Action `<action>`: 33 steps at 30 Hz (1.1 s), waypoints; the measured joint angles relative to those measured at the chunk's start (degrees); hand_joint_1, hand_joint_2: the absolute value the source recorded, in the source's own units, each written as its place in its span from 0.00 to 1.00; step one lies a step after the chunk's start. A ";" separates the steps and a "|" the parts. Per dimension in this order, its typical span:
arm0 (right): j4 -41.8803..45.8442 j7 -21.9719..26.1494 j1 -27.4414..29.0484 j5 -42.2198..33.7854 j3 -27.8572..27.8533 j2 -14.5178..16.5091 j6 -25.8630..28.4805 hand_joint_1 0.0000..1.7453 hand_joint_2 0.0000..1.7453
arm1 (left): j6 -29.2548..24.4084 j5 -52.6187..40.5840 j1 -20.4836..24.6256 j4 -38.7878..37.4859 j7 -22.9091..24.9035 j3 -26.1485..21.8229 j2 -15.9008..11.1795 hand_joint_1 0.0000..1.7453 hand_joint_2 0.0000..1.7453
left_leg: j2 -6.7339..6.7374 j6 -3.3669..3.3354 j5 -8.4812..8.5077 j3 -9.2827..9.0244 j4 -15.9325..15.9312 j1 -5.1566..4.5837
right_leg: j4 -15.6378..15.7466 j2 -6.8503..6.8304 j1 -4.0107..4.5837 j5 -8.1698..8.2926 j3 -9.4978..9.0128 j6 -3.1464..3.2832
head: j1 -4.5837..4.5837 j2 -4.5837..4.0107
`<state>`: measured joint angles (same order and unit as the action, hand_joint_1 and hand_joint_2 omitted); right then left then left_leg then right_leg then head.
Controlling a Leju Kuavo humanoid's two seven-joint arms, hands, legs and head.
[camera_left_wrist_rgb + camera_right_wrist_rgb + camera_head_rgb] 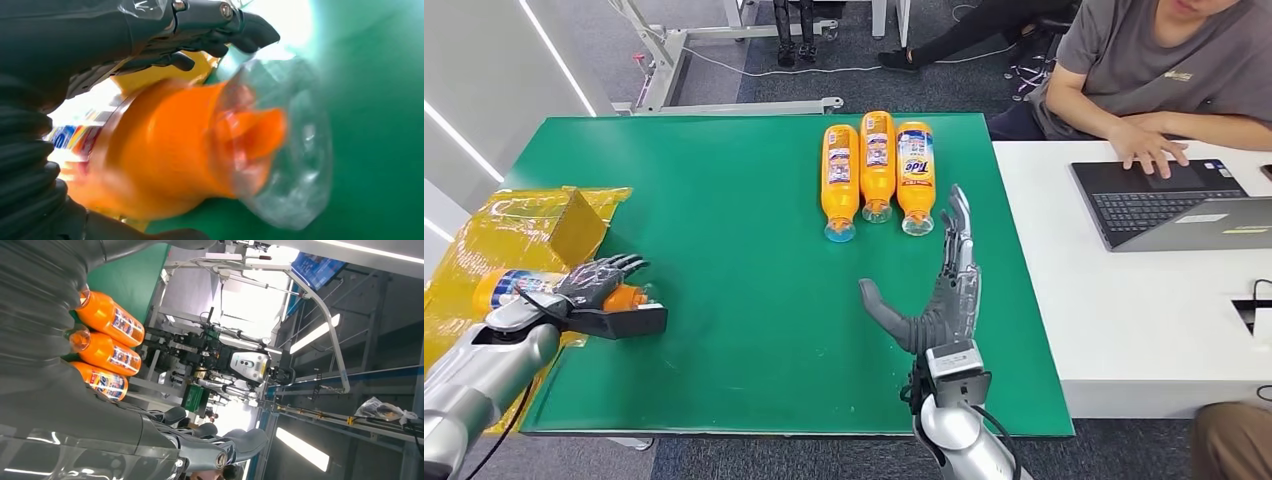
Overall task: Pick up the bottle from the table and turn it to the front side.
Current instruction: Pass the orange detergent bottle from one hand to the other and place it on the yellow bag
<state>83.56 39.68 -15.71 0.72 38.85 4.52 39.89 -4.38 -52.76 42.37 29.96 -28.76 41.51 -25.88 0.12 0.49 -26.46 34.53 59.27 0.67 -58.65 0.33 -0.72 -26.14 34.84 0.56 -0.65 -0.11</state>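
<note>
Orange bottle (509, 286), half hidden under our left hand (596, 282), which is open around it at the near left over the yellow box (544, 225); its label blurs. Our right hand (942, 290) hangs spread above the green mat (724, 200). Three bottles (878, 170) lie far; a person types right.

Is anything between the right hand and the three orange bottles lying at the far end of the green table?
Nothing visible. The right hand hangs open over bare green table mat, its fingertips short of the three orange plastic bottles lying side by side.
</note>
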 joint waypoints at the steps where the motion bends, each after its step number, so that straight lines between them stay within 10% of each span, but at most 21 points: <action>1: -0.01 -0.05 0.02 -0.11 0.03 -0.11 -0.05 0.00 1.00 | 1.09 1.74 -0.41 0.59 -0.80 -0.08 -0.66 0.00 1.00 | 0.01 0.00 0.00 -0.01 0.00 0.00 | 0.00 0.01 0.00 0.00 0.00 0.00 | 0.00 0.00; 18: -0.17 0.29 1.93 -1.74 1.54 -2.87 0.00 0.00 1.00 | 6.28 28.15 -16.66 29.72 -5.90 -17.23 -9.96 0.00 1.00 | 0.01 0.00 -0.01 0.01 -0.01 -0.01 | 0.05 0.01 0.00 -0.03 0.05 0.00 | 0.00 0.00; 28: -0.21 0.08 2.32 -1.32 2.40 -3.29 -2.49 0.00 1.00 | 9.57 45.92 -25.21 49.93 -10.97 -29.80 -2.60 0.00 1.00 | -0.03 -0.01 -0.01 0.02 0.01 -0.04 | 0.08 -0.03 -0.01 0.00 0.01 -0.02 | 0.01 0.00; 33: -0.66 0.22 2.10 -0.08 3.14 -3.29 -2.81 0.00 1.00 | -3.17 49.17 -27.40 54.67 -11.42 -30.76 4.80 0.00 1.00 | -0.09 -0.01 -0.01 0.02 0.01 -0.04 | 0.08 -0.11 -0.03 0.00 -0.01 -0.01 | 0.02 0.00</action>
<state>82.90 39.91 -13.60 0.64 41.99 1.22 37.08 -7.55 -3.59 14.98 84.63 -40.18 10.75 -21.08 0.03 0.48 -26.47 34.55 59.28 0.63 -58.57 0.22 -0.75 -26.14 34.83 0.55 -0.63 -0.11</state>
